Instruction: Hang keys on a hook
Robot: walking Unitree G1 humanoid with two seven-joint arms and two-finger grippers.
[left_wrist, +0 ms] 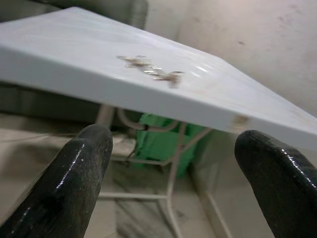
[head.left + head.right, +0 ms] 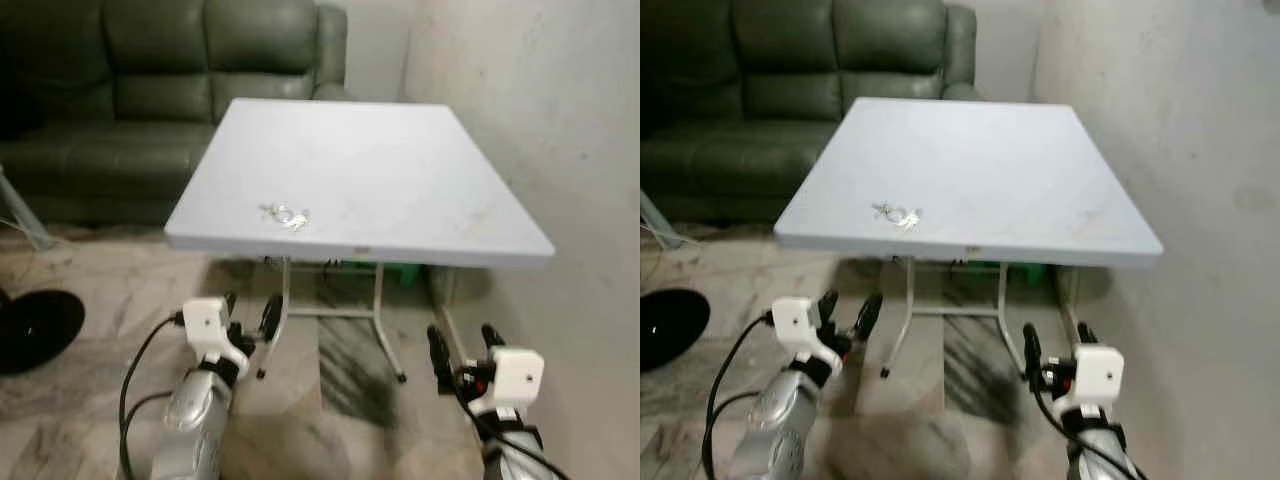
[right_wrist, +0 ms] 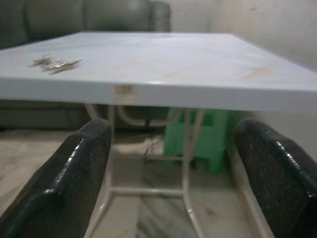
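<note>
A small bunch of silvery keys (image 2: 286,215) lies near the front left edge of a white folding table (image 2: 380,170). The same keys (image 1: 151,69) rest on the tabletop in the left wrist view, and the keys (image 3: 53,63) sit far left in the right wrist view. My left gripper (image 2: 250,316) is open, held in front of the table's edge, slightly above the tabletop's height. My right gripper (image 2: 465,350) is open too, at the table's front right. Both hold nothing.
A dark green sofa (image 2: 170,90) stands behind the table. A pale wall (image 2: 560,120) runs along the right. A green stool (image 3: 198,134) sits under the table among its metal legs (image 2: 385,320). A black round base (image 2: 35,330) lies on the marble floor, left.
</note>
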